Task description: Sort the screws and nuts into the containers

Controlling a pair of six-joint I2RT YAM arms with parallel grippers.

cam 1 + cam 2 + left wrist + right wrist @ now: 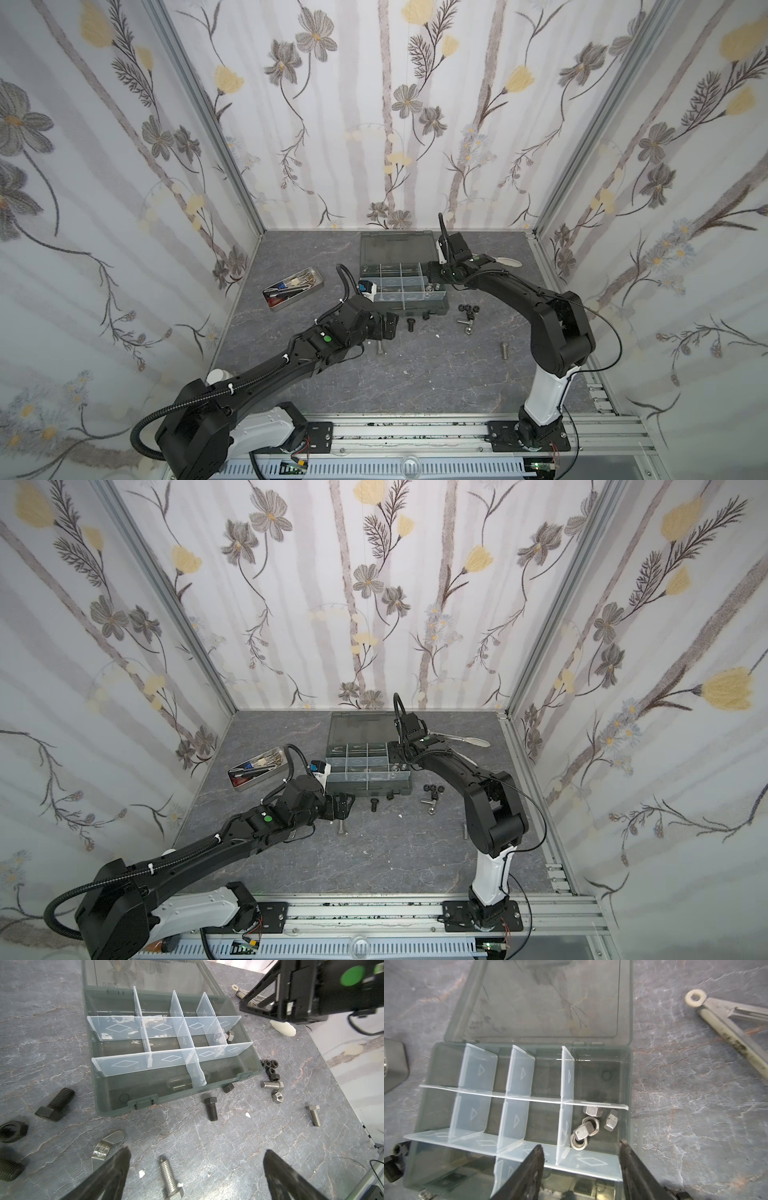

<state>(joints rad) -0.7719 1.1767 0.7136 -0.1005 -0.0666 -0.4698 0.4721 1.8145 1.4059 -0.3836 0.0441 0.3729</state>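
Observation:
The dark organizer box [415,308] [370,791] lies open, its containers [166,1053] split by translucent dividers. My right gripper [581,1145] [432,276] hangs open over the box's right end, empty. Several silver nuts [589,1124] [228,1035] lie in the compartment just past its fingertips. My left gripper [195,1151] [390,326] is wide open in front of the box, with a silver screw [169,1176] [380,349] on the table between its fingers. Black nuts [468,308] [270,1068], a black screw [411,324] [211,1108] and another silver screw [505,350] [313,1114] lie loose.
A metal tray [291,301] of tools stands left of the box. Tongs [505,261] [726,1024] lie at the back right. By my left gripper are a wing nut [104,1148], a black screw [55,1104] and a black nut [12,1129]. Walls enclose three sides.

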